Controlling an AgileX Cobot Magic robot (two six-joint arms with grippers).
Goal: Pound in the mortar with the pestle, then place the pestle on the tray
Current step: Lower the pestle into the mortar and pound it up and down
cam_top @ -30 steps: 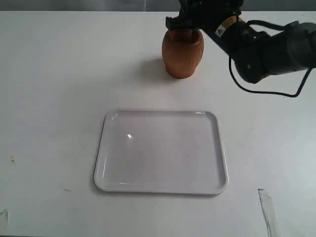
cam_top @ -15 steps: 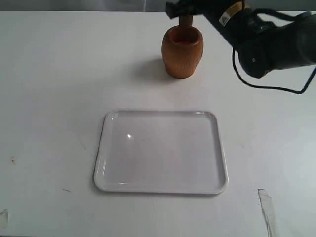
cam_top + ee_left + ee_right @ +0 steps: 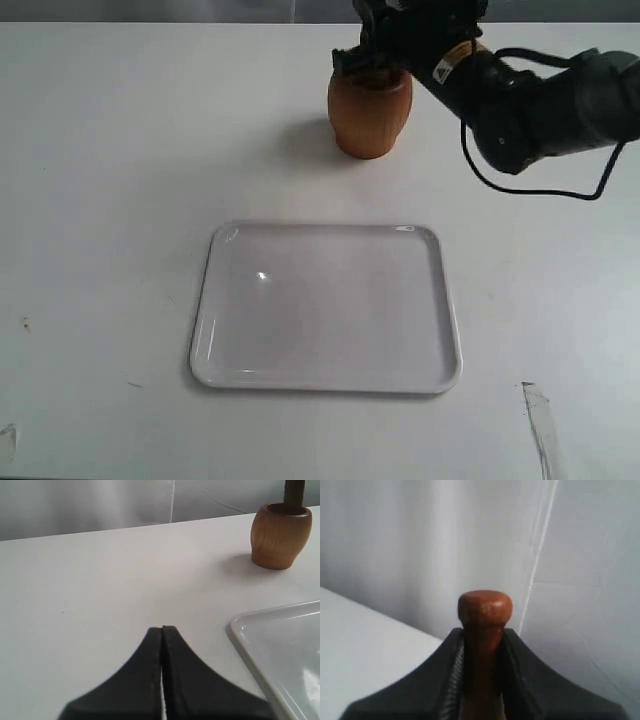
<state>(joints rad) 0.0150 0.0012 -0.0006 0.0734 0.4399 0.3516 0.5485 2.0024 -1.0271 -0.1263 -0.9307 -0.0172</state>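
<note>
The light-brown wooden mortar [image 3: 369, 112] stands at the far middle of the table, also seen in the left wrist view as the mortar [image 3: 279, 536]. My right gripper [image 3: 372, 60] sits right over its mouth, shut on the dark reddish-brown pestle [image 3: 484, 630], whose small knob sticks out past the fingers. The pestle's shaft [image 3: 294, 491] rises upright out of the cup; its thick end is hidden inside. The white tray [image 3: 326, 306] lies in the near middle with nothing on it. My left gripper [image 3: 162, 630] is shut on nothing, low over the table left of the tray's rim [image 3: 245, 640].
A black cable [image 3: 530, 185] loops down from the right arm [image 3: 540, 95] toward the table right of the mortar. A strip of tape [image 3: 538, 420] marks the table at the near right.
The right gripper rose with the pestle half a second ago, then came back down onto the mortar's mouth. Mortar, tray and left gripper have not moved.
</note>
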